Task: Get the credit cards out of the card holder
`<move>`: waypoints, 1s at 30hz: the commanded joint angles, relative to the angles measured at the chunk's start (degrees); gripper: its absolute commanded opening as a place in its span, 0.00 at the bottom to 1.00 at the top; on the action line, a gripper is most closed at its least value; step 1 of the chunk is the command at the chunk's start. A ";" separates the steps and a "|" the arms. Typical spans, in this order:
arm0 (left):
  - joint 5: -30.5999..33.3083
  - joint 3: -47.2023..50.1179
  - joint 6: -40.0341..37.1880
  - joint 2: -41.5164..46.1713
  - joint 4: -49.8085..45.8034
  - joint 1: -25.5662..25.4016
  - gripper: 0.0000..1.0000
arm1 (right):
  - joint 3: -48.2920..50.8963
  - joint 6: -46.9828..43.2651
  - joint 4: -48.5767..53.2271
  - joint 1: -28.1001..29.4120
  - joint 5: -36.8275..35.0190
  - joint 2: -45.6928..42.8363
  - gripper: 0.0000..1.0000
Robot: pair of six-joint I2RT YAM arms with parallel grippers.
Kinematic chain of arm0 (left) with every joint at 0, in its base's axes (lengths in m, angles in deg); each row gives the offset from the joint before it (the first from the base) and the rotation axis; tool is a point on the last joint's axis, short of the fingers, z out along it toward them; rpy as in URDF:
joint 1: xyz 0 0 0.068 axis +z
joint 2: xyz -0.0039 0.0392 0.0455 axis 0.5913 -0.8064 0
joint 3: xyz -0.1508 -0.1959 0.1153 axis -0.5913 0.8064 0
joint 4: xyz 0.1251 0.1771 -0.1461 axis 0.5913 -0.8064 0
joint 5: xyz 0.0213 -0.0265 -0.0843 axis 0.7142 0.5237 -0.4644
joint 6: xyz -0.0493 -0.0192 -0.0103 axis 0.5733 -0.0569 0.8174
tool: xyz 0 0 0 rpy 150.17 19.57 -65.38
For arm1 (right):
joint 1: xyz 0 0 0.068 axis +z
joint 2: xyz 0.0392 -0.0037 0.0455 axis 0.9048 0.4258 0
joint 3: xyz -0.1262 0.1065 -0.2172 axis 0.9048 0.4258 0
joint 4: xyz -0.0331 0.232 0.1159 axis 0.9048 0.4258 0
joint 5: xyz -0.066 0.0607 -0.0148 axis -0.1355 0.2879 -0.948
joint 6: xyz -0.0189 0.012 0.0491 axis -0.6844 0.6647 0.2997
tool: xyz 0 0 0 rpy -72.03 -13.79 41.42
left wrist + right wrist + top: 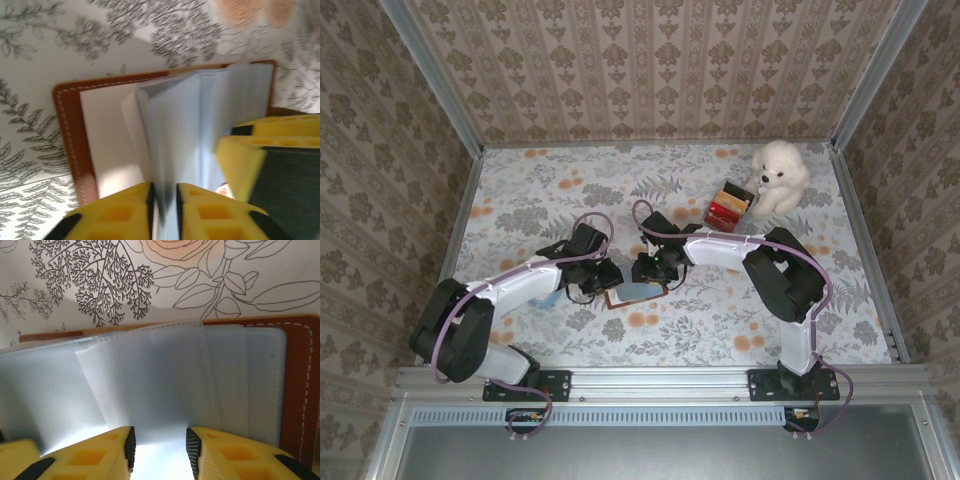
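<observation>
The left gripper [165, 189] has its fingers nearly together, with one upright leaf of the plastic sleeves [190, 125] between them. Whether they clamp it cannot be told. The right gripper [160, 434] is partly closed, its fingers parted over the flat leaves. Both grippers meet over the card holder [638, 293]. It lies open, brown cover down, on the flowered table [720, 320], near the middle. To its far right stand a red box [728, 207] and, just beside that, a white plush dog [778, 178].

Lab booth: wallpapered walls [650, 70], aluminium frame [660, 381]
</observation>
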 commanded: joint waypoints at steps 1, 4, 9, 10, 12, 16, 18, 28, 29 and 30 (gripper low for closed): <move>-0.38 -2.18 -1.54 2.56 -1.89 -0.23 0.27 | 2.84 0.71 2.44 0.20 -1.11 4.24 0.39; -0.51 -2.04 -2.14 3.12 -2.58 0.00 0.31 | 2.89 0.71 2.42 0.18 -1.11 4.21 0.39; 0.65 -1.95 -2.78 3.85 -4.40 0.59 0.35 | 3.04 0.71 2.43 0.20 -1.11 4.21 0.39; 1.12 -1.94 -2.69 4.08 -4.70 0.72 0.36 | 3.04 0.80 2.39 0.15 -1.11 4.22 0.39; 1.71 -1.86 -2.61 4.39 -5.34 1.03 0.38 | 3.04 0.79 2.43 0.18 -1.12 4.20 0.39; 3.06 -1.40 -2.09 4.75 -6.64 1.60 0.47 | 3.04 0.80 2.56 0.14 -1.11 4.21 0.39; 2.89 -0.69 -1.32 4.45 -6.12 1.98 0.50 | 3.00 0.80 2.54 0.09 -1.12 4.27 0.39; -1.74 -0.30 1.29 -1.07 -0.77 2.07 0.49 | 3.13 0.97 2.54 0.12 -1.11 4.60 0.39; -1.68 -0.36 1.39 -1.43 -0.82 2.10 0.49 | 3.21 0.97 2.54 0.13 -1.11 4.48 0.39; -1.30 -0.56 1.48 -1.68 -0.98 2.07 0.49 | 3.22 0.93 2.43 0.07 -1.11 4.49 0.39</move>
